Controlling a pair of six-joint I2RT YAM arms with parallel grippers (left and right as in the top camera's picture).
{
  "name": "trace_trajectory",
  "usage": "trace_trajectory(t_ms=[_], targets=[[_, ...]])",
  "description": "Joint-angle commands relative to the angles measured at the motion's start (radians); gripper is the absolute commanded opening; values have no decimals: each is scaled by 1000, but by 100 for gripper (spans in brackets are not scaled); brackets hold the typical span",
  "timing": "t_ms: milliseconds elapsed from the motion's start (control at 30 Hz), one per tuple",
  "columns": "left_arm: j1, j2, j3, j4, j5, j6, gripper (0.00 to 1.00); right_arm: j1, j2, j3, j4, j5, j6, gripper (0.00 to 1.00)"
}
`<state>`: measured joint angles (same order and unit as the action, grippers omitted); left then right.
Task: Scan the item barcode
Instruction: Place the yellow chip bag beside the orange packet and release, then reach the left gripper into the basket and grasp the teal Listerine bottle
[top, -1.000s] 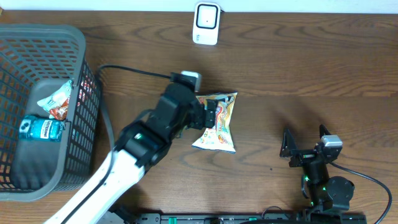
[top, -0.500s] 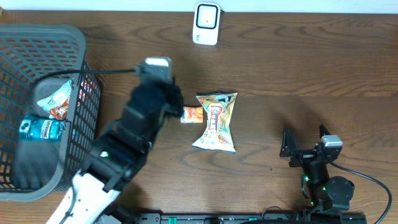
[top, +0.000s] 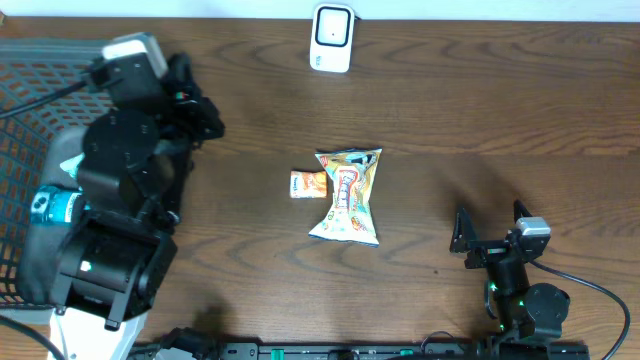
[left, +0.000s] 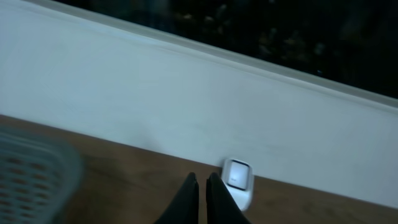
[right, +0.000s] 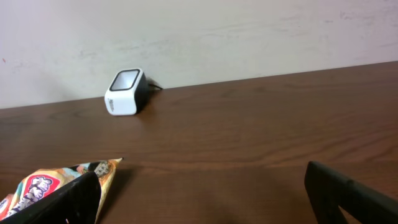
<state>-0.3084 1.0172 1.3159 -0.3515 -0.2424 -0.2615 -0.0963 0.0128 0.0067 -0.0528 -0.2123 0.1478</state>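
The bag (top: 347, 195) lies mid-frame overhead. It is probably light, crinkly and slippery, so pinch its crimped top edge. Your left gripper (left: 203, 179) is pressed together and empty; your right gripper (top: 490, 228) is spread wide.

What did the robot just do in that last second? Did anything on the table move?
The left gripper pulled away from the snack bag, swung up and left toward the basket and shut empty. That uncovered a small orange packet lying beside the bag. The bag, the scanner and the open right gripper stayed put.
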Motion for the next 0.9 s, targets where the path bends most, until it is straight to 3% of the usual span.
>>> trace_trajectory(t_ms=[0, 533, 833, 867], targets=[[72, -8, 32, 0, -14, 52, 8, 5, -2, -1, -4, 0, -11, 99], [417, 27, 46, -78, -14, 36, 13, 5, -2, -1, -4, 0, -11, 99], [667, 207, 46, -235, -13, -223, 13, 5, -2, -1, -4, 0, -11, 99], [687, 233, 46, -248, -13, -251, 21, 5, -2, -1, -4, 0, -11, 99]])
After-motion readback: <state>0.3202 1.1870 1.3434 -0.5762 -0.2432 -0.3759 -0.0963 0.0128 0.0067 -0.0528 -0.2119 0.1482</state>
